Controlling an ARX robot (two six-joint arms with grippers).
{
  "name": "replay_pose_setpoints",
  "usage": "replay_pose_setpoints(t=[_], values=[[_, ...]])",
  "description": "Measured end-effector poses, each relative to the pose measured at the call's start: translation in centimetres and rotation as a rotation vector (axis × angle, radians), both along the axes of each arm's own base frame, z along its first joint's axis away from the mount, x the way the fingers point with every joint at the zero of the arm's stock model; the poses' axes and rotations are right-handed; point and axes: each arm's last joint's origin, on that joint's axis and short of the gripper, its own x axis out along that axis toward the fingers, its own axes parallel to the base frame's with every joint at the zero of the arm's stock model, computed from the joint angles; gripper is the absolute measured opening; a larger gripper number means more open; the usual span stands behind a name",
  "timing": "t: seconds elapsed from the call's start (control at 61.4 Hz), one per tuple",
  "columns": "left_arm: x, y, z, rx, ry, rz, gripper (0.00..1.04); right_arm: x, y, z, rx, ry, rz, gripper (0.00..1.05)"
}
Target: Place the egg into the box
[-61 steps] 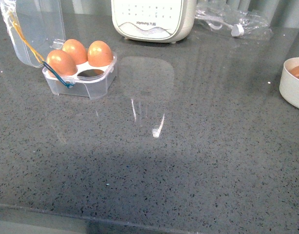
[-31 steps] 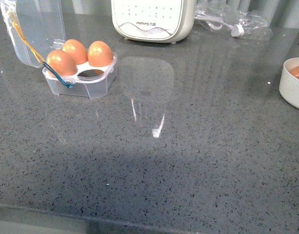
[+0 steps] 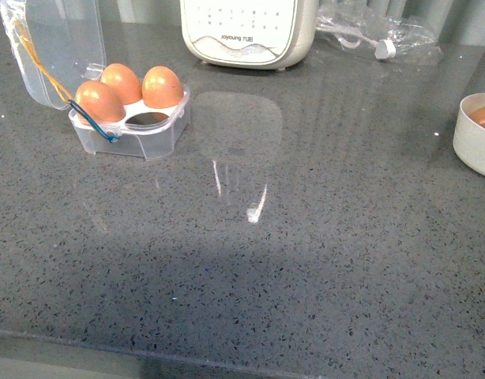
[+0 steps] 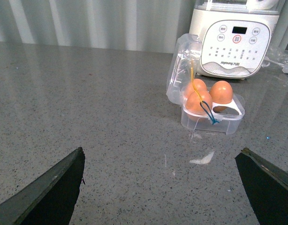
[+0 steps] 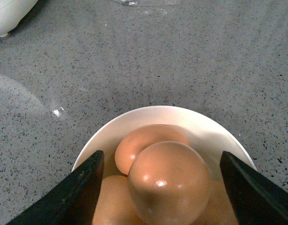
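Dateline: a grey speckled countertop (image 3: pixel 306 260), with three cells filled and one left to fill.

The egg: the one you want (image 5: pixel 168 180) sits on top of the other brown eggs heaped in the white bowl (image 5: pixel 153 115). The bowl is at the counter's right edge, well apart from the box.

The box: the clear carton (image 3: pixel 132 130) stands at the far left with its lid (image 3: pixel 57 43) swung up and back. Three eggs (image 3: pixel 122 83) are seated, and the front cell on the right side (image 3: pixel 150 118) is bare.

Right gripper: your right gripper (image 5: pixel 160 154) is spread, with one finger on each side of the top egg. As far as the wrist view shows, neither finger is touching the shell.

Left gripper: your left gripper (image 4: pixel 161 152) is also spread wide, with nothing between its fingers. It hangs over bare counter, facing the box.

Risk, the squeeze: the shell is smooth and glossy. If you close too hard it will likely crack, and if you close too lightly it may slide out on the lift.

Risk, the pile: the top egg rests on its neighbours. A finger that nudges one of them as you come down could roll the heap and shift your target off centre.

Risk, the rim: the fingers look close to the bowl's wall. If one catches it, the bowl could tip or be dragged.

Risk, the crossing: the carry across to the box is long, so a weak hold would have plenty of time to fail.

Risk, the landing: only one cell is free, and it lies hard against seated eggs. If you come in off line, shell could knock against shell or clip the upright lid.

Also in frame: a cream appliance (image 3: pixel 246 31) and a crumpled plastic bag (image 3: pixel 377 35) at the back, both clear of your likely path.
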Motion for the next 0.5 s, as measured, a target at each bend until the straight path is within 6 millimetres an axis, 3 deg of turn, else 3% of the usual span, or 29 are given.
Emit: replay_pose_setpoints(t=[0.146,0.195,0.505], values=[[0.0,0.0,0.0,0.000,0.000,0.000,0.98,0.0,0.0,-0.1,-0.003,0.002,0.002,0.47],[0.0,0.0,0.0,0.000,0.000,0.000,0.98,-0.1,0.0,0.0,-0.005,0.003,0.003,0.42],[0.0,0.0,0.0,0.000,0.000,0.000,0.98,-0.9,0.4,2.0,-0.017,-0.055,0.008,0.41]])
